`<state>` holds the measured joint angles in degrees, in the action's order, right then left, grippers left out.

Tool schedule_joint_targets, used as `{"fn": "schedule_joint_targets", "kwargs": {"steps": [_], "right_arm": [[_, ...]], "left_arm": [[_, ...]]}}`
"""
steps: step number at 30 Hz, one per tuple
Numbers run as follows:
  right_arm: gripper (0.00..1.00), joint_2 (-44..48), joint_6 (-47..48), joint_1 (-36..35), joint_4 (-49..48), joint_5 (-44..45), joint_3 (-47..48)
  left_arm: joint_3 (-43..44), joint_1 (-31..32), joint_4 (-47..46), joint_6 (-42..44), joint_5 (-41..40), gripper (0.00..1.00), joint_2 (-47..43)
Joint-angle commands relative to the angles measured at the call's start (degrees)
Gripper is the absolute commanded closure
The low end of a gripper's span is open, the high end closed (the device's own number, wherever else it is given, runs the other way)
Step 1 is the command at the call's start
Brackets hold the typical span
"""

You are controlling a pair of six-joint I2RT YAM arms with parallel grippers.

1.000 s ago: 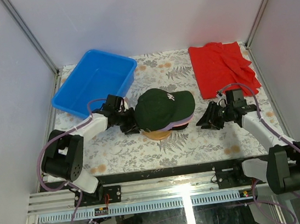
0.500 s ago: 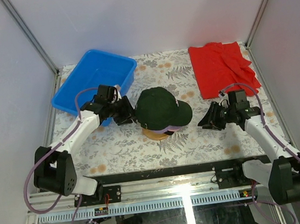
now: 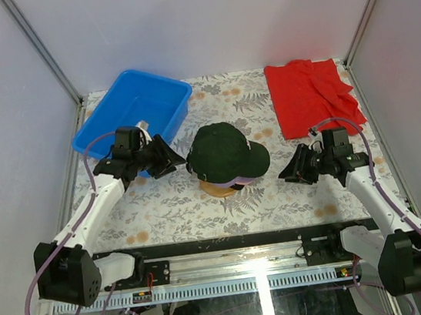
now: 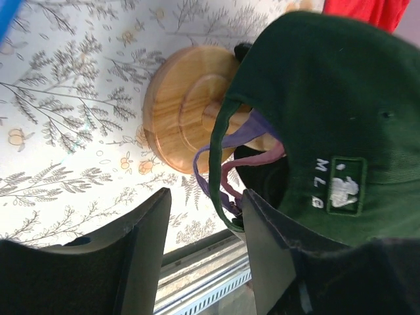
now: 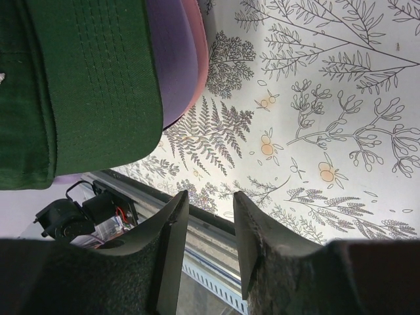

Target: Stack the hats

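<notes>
The hats are stacked on a round wooden stand (image 3: 221,189) in the middle of the table. The dark green cap (image 3: 225,152) is on top; purple and pink edges (image 3: 238,178) show beneath it. In the left wrist view the green cap's back (image 4: 315,111), purple and pink straps (image 4: 226,172) and the stand (image 4: 187,108) show. In the right wrist view the green brim (image 5: 85,85) lies over the purple and pink brims (image 5: 178,59). My left gripper (image 3: 174,162) is open just left of the stack, holding nothing. My right gripper (image 3: 288,172) is open and empty, right of the stack.
A blue bin (image 3: 132,118) stands at the back left, behind my left arm. A red cloth (image 3: 311,96) lies at the back right. The table has a floral cover (image 3: 201,205), and its metal front rail (image 3: 253,241) runs along the near edge.
My left gripper has let go of the green cap and drawn back to the left. The cap has settled on the stack. My right gripper has stayed nearly still.
</notes>
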<state>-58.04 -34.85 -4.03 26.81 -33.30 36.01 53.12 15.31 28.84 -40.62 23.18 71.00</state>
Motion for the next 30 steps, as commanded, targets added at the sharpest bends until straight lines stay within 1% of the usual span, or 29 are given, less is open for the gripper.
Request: {"fn": "schedule_joint_targets", "kwargs": {"steps": [1, 5, 6, 7, 8, 9, 10, 11, 12, 14, 16, 21, 25, 30], "right_arm": [[0.60, 1.50, 1.14, -0.36, 1.60, 0.59, 0.69], [0.59, 1.57, 1.55, -0.31, 2.29, 0.39, 1.18], [0.59, 1.61, 1.71, -0.36, 2.55, 0.42, 1.38], [0.59, 1.61, 1.86, -0.32, 2.84, 0.43, 1.57], [0.59, 1.64, 2.05, -0.38, 3.15, 0.43, 1.79], [0.59, 1.75, 2.31, -0.32, 3.49, 0.35, 1.93], [0.58, 1.81, 2.47, -0.36, 3.76, 0.34, 2.10], [0.58, 1.95, 2.71, -0.36, 4.04, 0.34, 2.16], [0.58, 2.11, 3.09, -0.36, 4.39, 0.42, 2.15], [0.58, 2.18, 3.63, -0.36, 5.05, 0.43, 2.06], [0.58, 2.43, 4.04, -0.36, 5.65, 0.41, 1.82], [0.58, 3.76, 4.53, -0.28, 7.00, 0.57, 0.47], [0.58, 4.61, 5.39, -0.25, 8.78, 1.18, -0.87], [0.58, 5.26, 4.92, -0.26, 9.55, 1.81, -1.20]], "left_arm": [[1.22, -2.58, -1.44, -0.51, -1.78, 0.53, -4.05], [1.77, -3.14, 2.48, -0.34, -7.45, 0.53, -6.90], [0.83, -3.11, 2.82, -0.60, -8.34, 0.56, -7.65], [-0.40, -3.13, 2.68, -0.97, -9.07, 0.64, -8.17], [-2.05, -3.18, 2.25, -1.89, -9.67, 0.75, -8.63], [-4.08, -3.13, 1.06, -2.53, -9.70, 0.84, -9.01], [-6.20, -3.17, -0.82, -3.20, -9.53, 0.92, -9.37], [-9.45, -3.12, -2.68, -3.98, -9.78, 0.97, -9.65], [-11.63, -3.17, -4.73, -4.53, -10.23, 0.99, -9.83], [-14.94, -3.14, -9.01, -5.17, -11.57, 1.00, -9.36], [-16.39, -3.23, -12.96, -4.92, -13.89, 1.00, -8.11], [-14.25, -4.09, -21.27, -2.11, -20.79, 1.00, -1.15], [-9.44, -5.51, -24.75, -0.14, -26.05, 1.00, 7.90], [1.65, -10.18, -20.19, 0.68, -30.70, 1.00, 20.69]]}}
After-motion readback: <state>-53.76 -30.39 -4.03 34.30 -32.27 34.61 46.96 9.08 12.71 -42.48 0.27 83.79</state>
